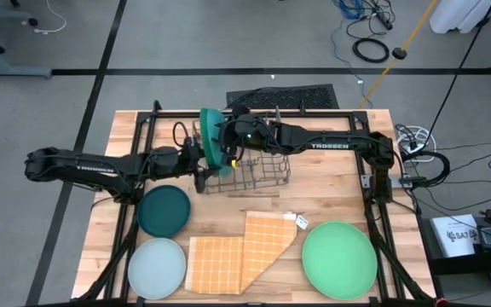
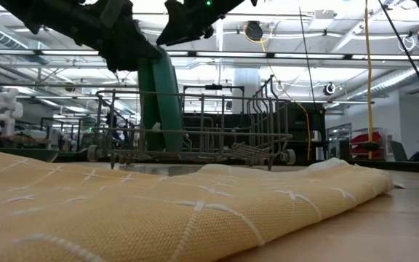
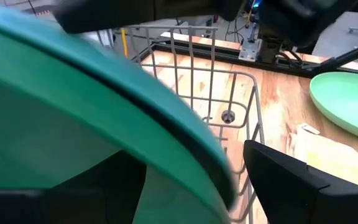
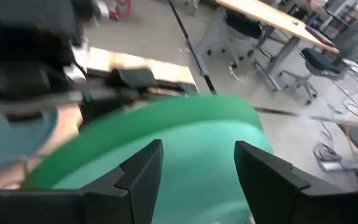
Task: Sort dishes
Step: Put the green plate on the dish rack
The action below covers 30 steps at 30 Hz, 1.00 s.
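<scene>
A green plate [image 1: 213,128] stands on edge, leaning, in the left end of the grey wire rack [image 1: 258,166]. In the low view a teal face and a deeper green one [image 2: 158,94] stand side by side; one plate or two, I cannot tell. My left gripper [image 1: 201,170] is open at the plate's near side, with the rim [image 3: 104,81] running between its fingers. My right gripper [image 1: 227,136] is open high on the plate's right side, facing its broad face [image 4: 191,118]. Flat on the table lie a dark teal plate [image 1: 164,211], a pale blue plate [image 1: 156,267] and a light green plate [image 1: 339,259]. My left gripper has one finger [image 3: 284,180] clear of the rim, with rack wire showing in the gap. The other finger shows against the plate's face, but I cannot tell whether it touches. My right gripper's fingers [image 4: 142,168] stand in front of the plate's face; whether they touch it I cannot tell.
An orange checked cloth [image 1: 237,251], partly folded, lies at the table's near edge between the pale blue and light green plates. Dark frame rails [image 1: 373,196] run along the table's sides. The rack's right part [image 2: 253,124] holds no dishes.
</scene>
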### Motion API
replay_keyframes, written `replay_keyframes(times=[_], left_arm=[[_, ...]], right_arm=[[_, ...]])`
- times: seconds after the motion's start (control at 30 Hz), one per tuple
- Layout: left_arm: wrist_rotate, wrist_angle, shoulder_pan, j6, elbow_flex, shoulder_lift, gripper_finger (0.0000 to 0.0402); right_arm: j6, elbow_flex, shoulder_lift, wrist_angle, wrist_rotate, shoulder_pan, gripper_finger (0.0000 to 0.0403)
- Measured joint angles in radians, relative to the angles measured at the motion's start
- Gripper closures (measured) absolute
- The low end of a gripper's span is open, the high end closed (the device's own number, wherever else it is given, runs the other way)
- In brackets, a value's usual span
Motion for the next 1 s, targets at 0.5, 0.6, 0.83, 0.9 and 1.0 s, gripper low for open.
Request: replay_keyframes(times=[0.5,0.6,0.83,0.9,1.0], left_arm=[[-0.021,-0.273,0.000,0.107,0.000,-0.116,0.0127],[-0.022,-0.312,0.000,0.107,0.000,-0.117,0.0127],[-0.021,-0.390,-0.004,0.162,0.000,-0.118,0.0127],[-0.019,-0.417,-0.010,0.188,0.000,-0.118,0.0127],[-0.018,-0.455,-0.016,0.249,0.000,-0.118,0.0127]], right_arm=[[-0.001,-0.003,0.003,-0.002,0.003,0.000,0.0209],[-0.001,-0.003,0.003,-0.001,0.002,0.001,0.0209],[-0.001,-0.003,0.003,0.002,0.001,0.002,0.0209],[-0.003,-0.003,0.003,0.002,0.000,0.006,0.0209],[-0.020,-0.003,0.003,0.002,-0.003,0.013,0.0209]])
